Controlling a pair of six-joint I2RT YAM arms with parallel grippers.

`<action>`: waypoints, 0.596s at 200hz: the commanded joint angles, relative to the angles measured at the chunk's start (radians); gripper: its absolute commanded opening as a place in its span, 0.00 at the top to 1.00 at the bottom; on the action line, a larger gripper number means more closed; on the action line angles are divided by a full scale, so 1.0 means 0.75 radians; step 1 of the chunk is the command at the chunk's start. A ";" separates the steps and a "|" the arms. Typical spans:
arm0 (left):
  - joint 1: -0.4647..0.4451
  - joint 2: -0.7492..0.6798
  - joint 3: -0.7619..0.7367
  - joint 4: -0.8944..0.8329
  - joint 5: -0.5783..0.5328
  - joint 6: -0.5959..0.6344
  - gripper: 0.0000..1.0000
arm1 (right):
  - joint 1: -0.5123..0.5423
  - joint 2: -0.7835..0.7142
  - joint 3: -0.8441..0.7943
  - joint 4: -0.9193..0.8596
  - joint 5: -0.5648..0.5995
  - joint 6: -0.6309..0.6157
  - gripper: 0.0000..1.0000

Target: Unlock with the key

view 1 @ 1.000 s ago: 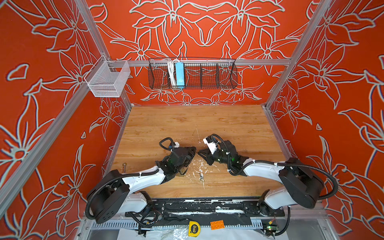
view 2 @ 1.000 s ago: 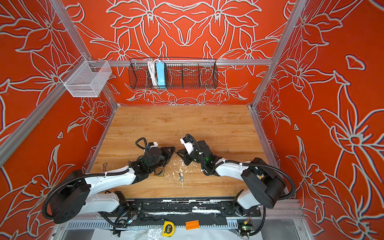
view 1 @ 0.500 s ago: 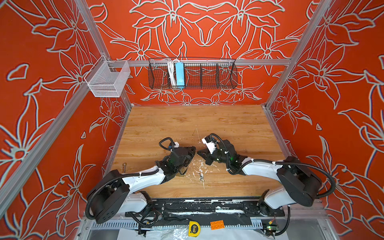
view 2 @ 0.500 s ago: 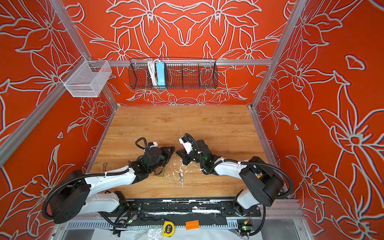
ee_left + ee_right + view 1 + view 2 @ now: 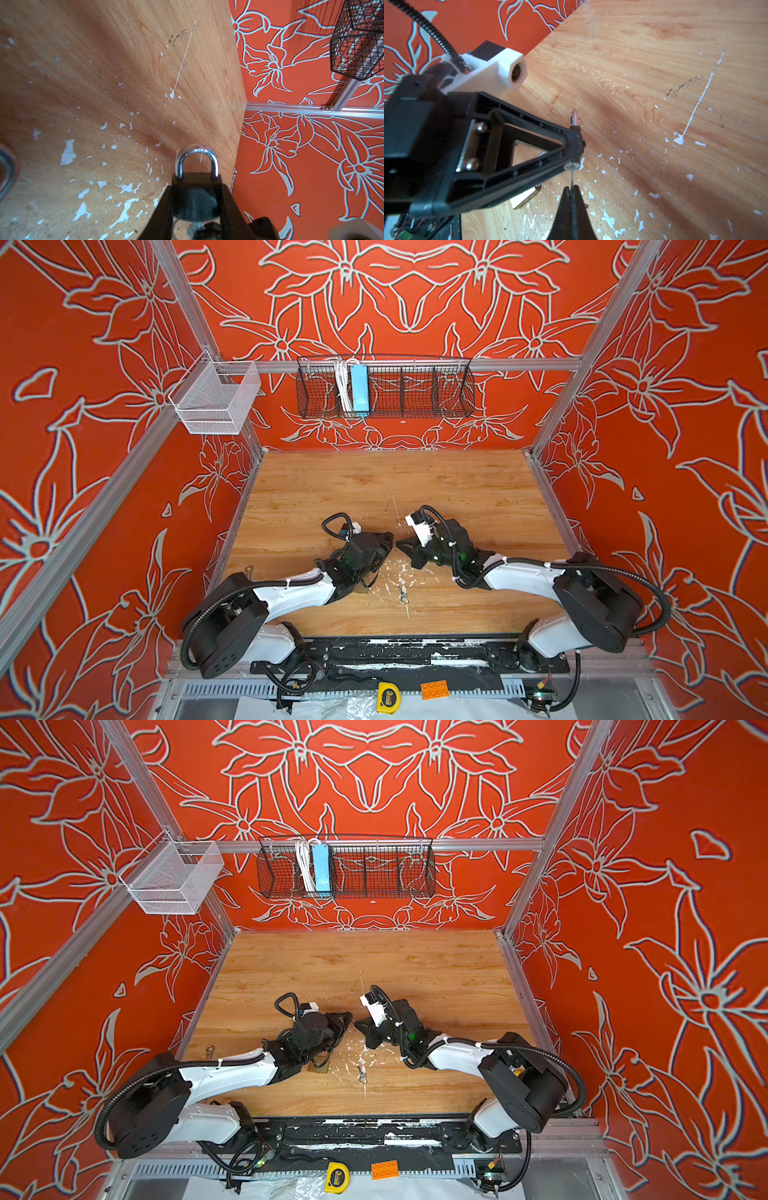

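Showing shut silver shackle (image 5: 197,151) on dark padlock (image 5: 196,180); key (image 5: 571,179) edge-on.

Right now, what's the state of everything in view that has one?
left gripper, shut on padlock
right gripper, shut on key
padlock, shackle closed, both legs in the body
key, edge-on at the padlock's end opposite the shackle, looks inserted, not certain
wire basket, blue power strip in one compartment
tape measure, retracted

Robot lab test cell: aluminium frame (image 5: 519,364), red floral walls (image 5: 685,448), scuffed wooden tabletop (image 5: 415,485), wire basket (image 5: 453,393)
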 commanded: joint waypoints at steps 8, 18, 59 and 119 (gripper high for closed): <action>-0.040 0.051 -0.028 0.134 -0.142 0.016 1.00 | 0.005 -0.030 0.042 0.005 0.019 0.123 1.00; -0.057 0.076 -0.050 0.197 -0.201 0.016 1.00 | 0.006 -0.029 0.043 0.014 0.011 0.165 1.00; -0.079 0.157 -0.101 0.336 -0.289 -0.050 1.00 | 0.054 0.027 0.042 0.098 0.012 0.254 1.00; -0.133 0.287 -0.131 0.539 -0.400 -0.003 1.00 | 0.064 -0.020 -0.009 0.144 0.088 0.328 1.00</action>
